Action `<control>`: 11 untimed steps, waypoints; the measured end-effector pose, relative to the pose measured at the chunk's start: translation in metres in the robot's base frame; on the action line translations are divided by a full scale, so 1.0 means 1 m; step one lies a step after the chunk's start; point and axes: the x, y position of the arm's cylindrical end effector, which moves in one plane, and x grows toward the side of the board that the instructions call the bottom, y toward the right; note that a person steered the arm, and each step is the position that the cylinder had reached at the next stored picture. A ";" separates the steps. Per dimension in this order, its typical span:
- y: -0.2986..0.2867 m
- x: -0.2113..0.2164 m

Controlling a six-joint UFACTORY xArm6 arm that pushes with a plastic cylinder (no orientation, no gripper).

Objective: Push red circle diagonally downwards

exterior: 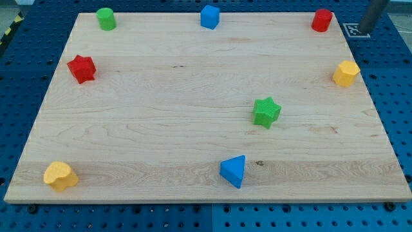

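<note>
The red circle [322, 20], a short upright cylinder, stood at the board's [161, 116] top right corner, close to the upper edge and well apart from every other block. The nearest neighbour was the yellow block [346, 73], below it near the right edge; the blue block [210, 17] sat at the top centre, and the green star [266, 111] lay further down toward the middle. My tip [365, 31] showed as a dark rod end at the view's top right, off the board over the blue pegboard [386, 96], just right of the red circle and not touching it. The rig carried no fingers or jaws, so there was nothing to open or close; contact would be by pushing only. The red circle appeared small, light and rigid, probably plastic, and was judged likely to slide readily on the smooth wood. Its round wall would tend to roll off an off-centre push and slip sideways. Contact was therefore best placed on its upper right side, in line with its centre, to drive it down and left, clear of the yellow block.
</note>
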 end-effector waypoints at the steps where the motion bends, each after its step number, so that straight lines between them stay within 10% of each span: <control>1: -0.014 -0.044; 11: -0.098 0.000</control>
